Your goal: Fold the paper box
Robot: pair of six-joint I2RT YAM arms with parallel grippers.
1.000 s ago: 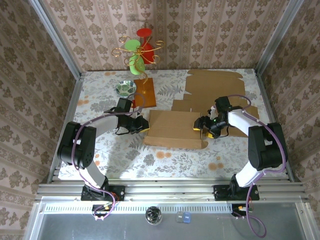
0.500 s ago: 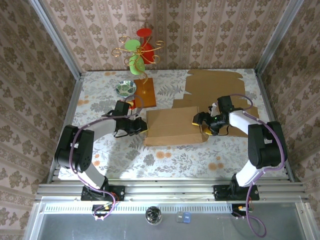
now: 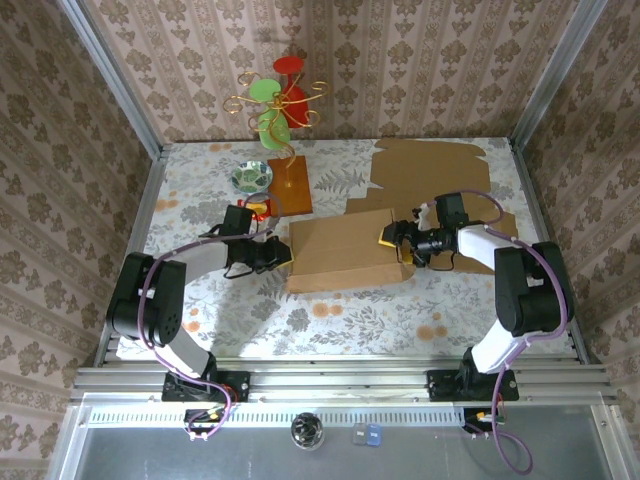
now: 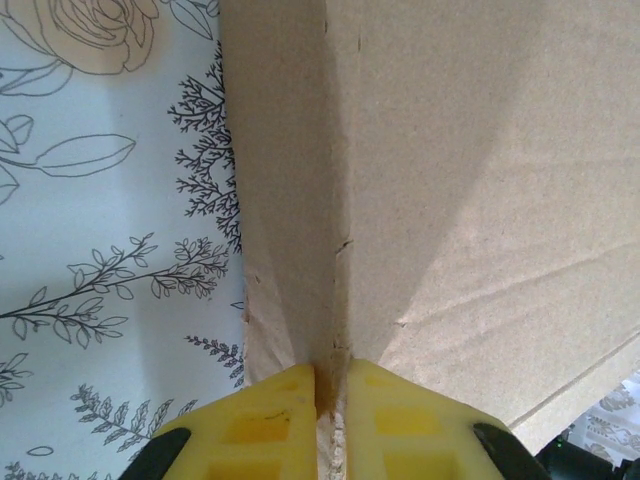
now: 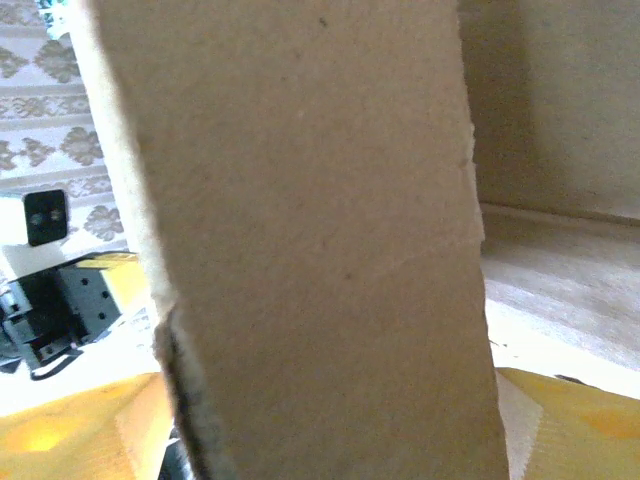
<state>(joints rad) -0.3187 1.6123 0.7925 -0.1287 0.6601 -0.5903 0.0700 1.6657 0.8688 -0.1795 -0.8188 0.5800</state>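
paper box lies at the middle of the table, partly folded. left gripper has its fingers clamped on the box's left edge, thin cardboard pinched between them. right gripper is at the right end, fingers apart, with a flap between them.

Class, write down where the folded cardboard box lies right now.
Top view: the cardboard box sits mid-table, its left edge pinched by the left gripper, the right gripper at its right flap.
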